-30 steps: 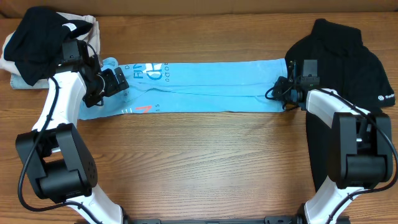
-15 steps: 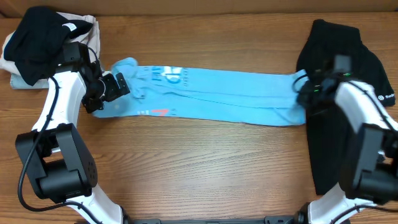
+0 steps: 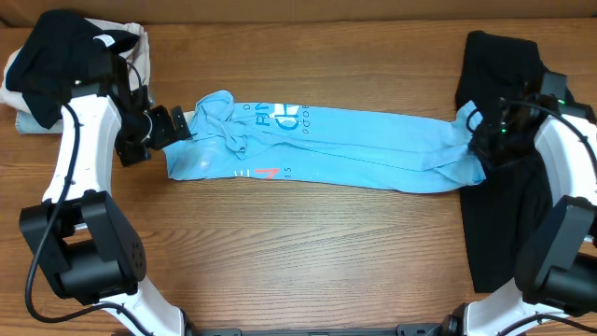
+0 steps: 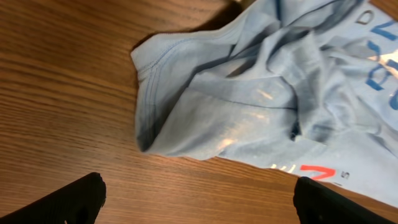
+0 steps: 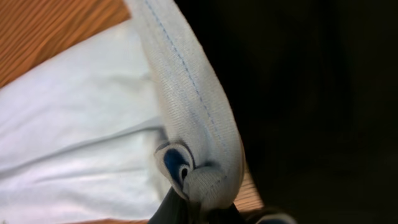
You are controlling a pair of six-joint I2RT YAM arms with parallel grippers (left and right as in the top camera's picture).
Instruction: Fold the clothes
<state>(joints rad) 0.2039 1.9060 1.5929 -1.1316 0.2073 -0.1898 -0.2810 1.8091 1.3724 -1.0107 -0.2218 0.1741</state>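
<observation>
Stretching across the middle of the overhead frame, the thin light-blue T-shirt with red-orange and blue printed lettering (image 3: 345,145) lies as a long, narrow band on the wooden table (image 3: 308,261). Its long axis runs left to right and dips a little toward the right. Its left end is bunched and rumpled, lettering face up. Its right end laps onto the large black polo (image 3: 504,65), which is spread down the right side of the frame.

The right gripper (image 3: 480,140) is at that right end. In the right wrist view its jaws are pinched tight on the stitched hem, a fold of blue cloth pressed between them. The left gripper (image 3: 179,123) sits just beside the crumpled left end with its jaws spread wide and nothing between them. In the left wrist view, bare wood shows between its fingers (image 4: 74,199) and the cloth edge.

A fold across the band would probably bring one end over the other. The right arm already holds its end, while the left would need to close on the bunched corner lying just ahead of it.

A stack of folded beige and black garments (image 3: 19,79) sits in the upper left, apart from the shirt.
</observation>
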